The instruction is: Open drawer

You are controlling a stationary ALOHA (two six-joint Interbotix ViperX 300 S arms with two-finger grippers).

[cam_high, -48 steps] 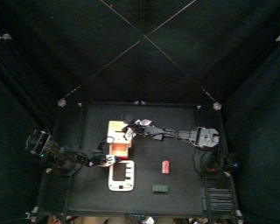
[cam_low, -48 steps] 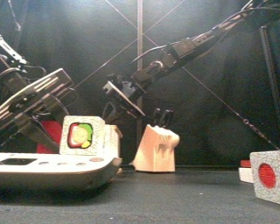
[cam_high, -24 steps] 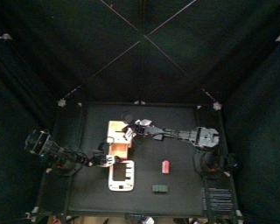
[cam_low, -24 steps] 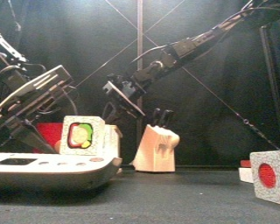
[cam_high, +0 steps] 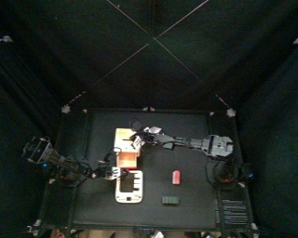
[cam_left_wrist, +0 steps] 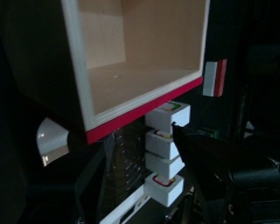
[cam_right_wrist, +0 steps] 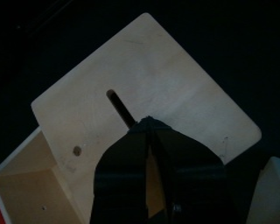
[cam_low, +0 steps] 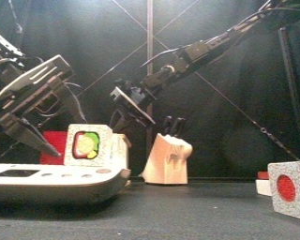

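Observation:
The cream-topped cabinet [cam_high: 120,139] stands left of the table's middle. Its tan-orange drawer [cam_high: 119,162] is slid out toward the table's front. The left wrist view looks into the drawer [cam_left_wrist: 136,61], a bare tan tray with a red-orange front edge. My left gripper [cam_high: 100,170] hangs just left of the drawer's front, and its jaws are wide open. My right gripper [cam_right_wrist: 149,129] is shut, with its tips resting on the cabinet's cream top [cam_right_wrist: 178,83] beside a dark slot. It reaches in from the right [cam_high: 142,139].
A flat white panel with dark rectangles [cam_high: 128,187] lies in front of the drawer. A small red block [cam_high: 177,176] and a dark block [cam_high: 171,199] lie to its right. A knife block [cam_low: 169,157] and a white cube with a red circle [cam_low: 291,187] stand nearby.
In the front view my left arm has barely moved. The right arm and the cabinet have not moved.

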